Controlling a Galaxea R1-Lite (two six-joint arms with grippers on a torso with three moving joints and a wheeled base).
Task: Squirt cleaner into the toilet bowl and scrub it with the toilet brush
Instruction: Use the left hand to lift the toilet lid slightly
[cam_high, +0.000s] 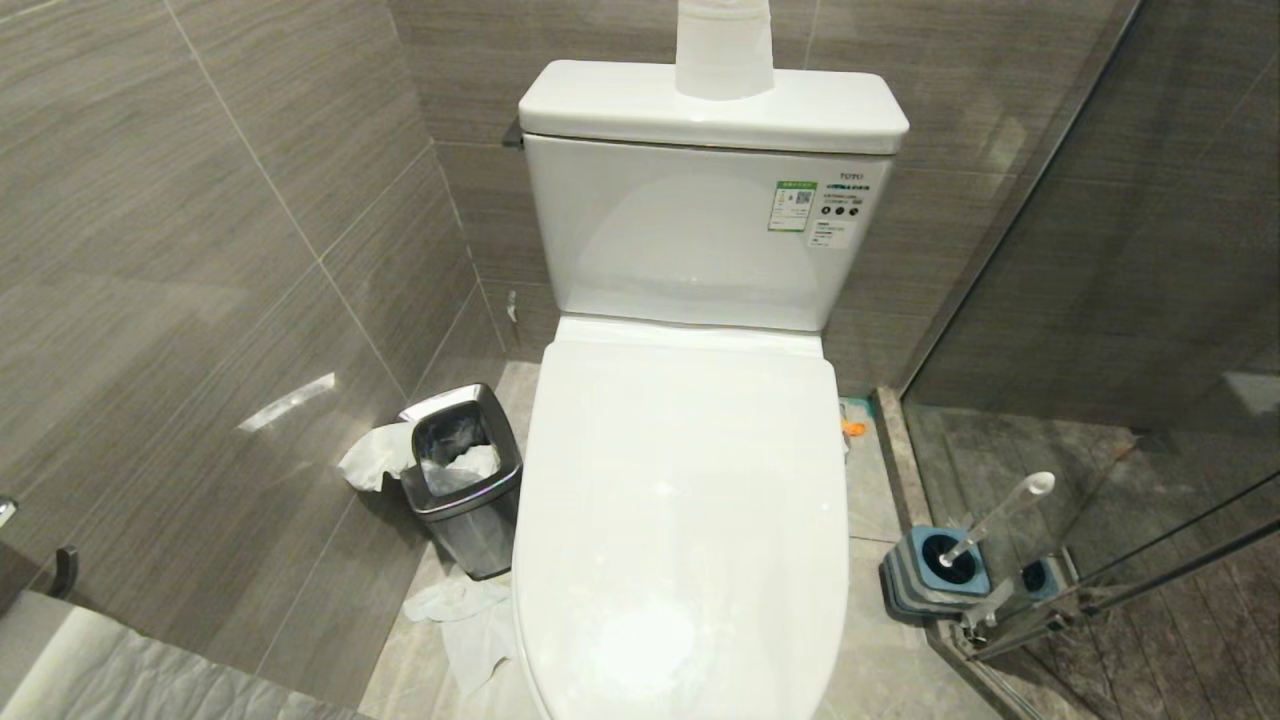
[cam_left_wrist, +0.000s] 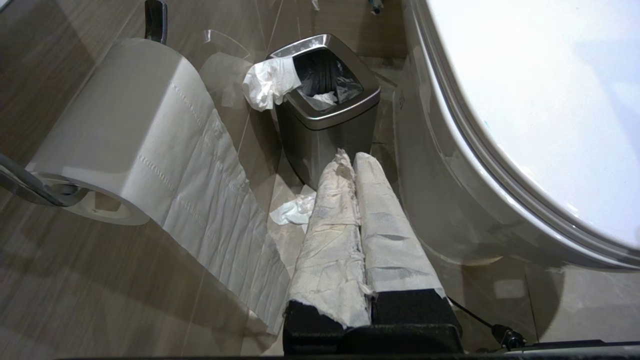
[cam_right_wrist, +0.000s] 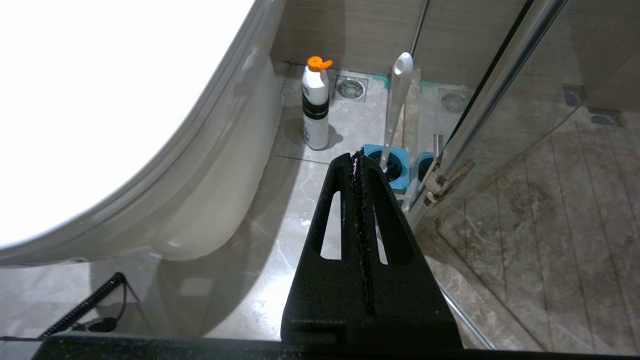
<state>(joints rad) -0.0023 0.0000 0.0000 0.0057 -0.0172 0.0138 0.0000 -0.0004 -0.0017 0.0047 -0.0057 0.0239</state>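
Note:
The toilet (cam_high: 680, 500) has its white lid down, so the toilet bowl's basin is hidden; its outer wall (cam_left_wrist: 440, 200) (cam_right_wrist: 215, 190) shows beside each wrist. The toilet brush handle (cam_high: 1000, 515) (cam_right_wrist: 395, 105) leans out of a blue-grey holder (cam_high: 930, 575) on the floor to the toilet's right, its bristles down inside the holder. No cleaner liquid shows; a white bottle with an orange cap (cam_right_wrist: 316, 107) stands by the toilet's base. My left gripper (cam_left_wrist: 353, 157), wrapped in white paper, is shut and empty low on the toilet's left. My right gripper (cam_right_wrist: 356, 156) is shut and empty on the toilet's right. Neither shows in the head view.
A steel waste bin (cam_high: 462, 480) (cam_left_wrist: 325, 110) with paper spilling out stands left of the toilet, with crumpled tissue (cam_high: 465, 615) on the floor. A hanging toilet roll (cam_left_wrist: 130, 130) is near my left gripper. A glass shower door (cam_right_wrist: 480, 115) closes off the right. A paper roll (cam_high: 724, 45) stands on the tank.

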